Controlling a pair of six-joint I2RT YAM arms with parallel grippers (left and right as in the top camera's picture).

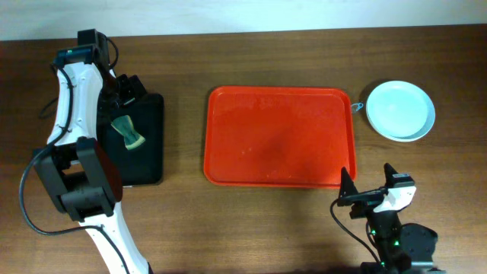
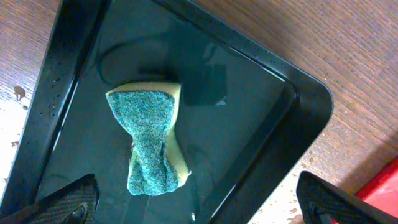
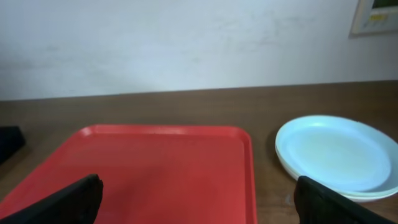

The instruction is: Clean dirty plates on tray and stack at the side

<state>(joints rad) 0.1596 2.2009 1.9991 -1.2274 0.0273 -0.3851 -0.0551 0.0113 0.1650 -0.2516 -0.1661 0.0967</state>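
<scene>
In the overhead view, the tray (image 1: 280,137) is seen bare at the middle of the table (image 1: 251,228), and the plates (image 1: 400,110) are stacked on the wood just beside its far right corner. A black tray (image 1: 152,164) with a sponge (image 1: 128,132) in it lies to the left, under the left gripper (image 1: 124,97). The right gripper (image 1: 348,195) is held at the tray's near right corner, well apart from the plates. In the left wrist view, the fingers (image 2: 62,202) are spread wide, and the sponge is seen lying ahead of them, untouched. In the right wrist view, the fingers (image 3: 65,202) are likewise parted and nothing is gripped; the tray is framed between them, the plates further off to the right.
</scene>
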